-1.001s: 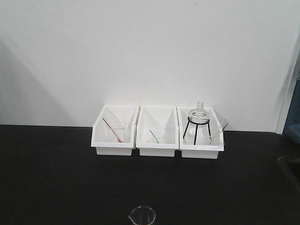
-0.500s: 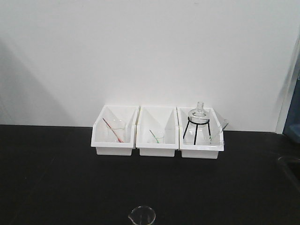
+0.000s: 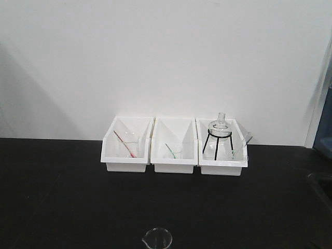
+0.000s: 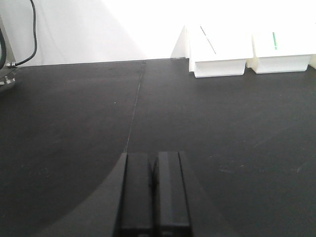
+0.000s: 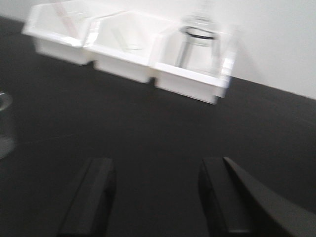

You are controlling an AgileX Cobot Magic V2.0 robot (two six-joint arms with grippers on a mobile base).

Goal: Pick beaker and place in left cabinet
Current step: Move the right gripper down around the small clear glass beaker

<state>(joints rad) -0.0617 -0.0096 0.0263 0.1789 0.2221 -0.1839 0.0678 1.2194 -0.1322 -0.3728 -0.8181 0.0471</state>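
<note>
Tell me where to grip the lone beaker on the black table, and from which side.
Grip the beaker across its round wall, below the rim, probably coming in level from the side: it stands upright, alone. Avoid the pouring lip. The open right tool has it in view.

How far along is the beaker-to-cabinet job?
Nothing looks done: the beaker stands on the black table, ungrasped. In hand: the right pincer is open above the table, with the beaker at its view's left edge; the left pincer is shut and empty. Left: grasp, lift, place. No cabinet is in view.
</note>
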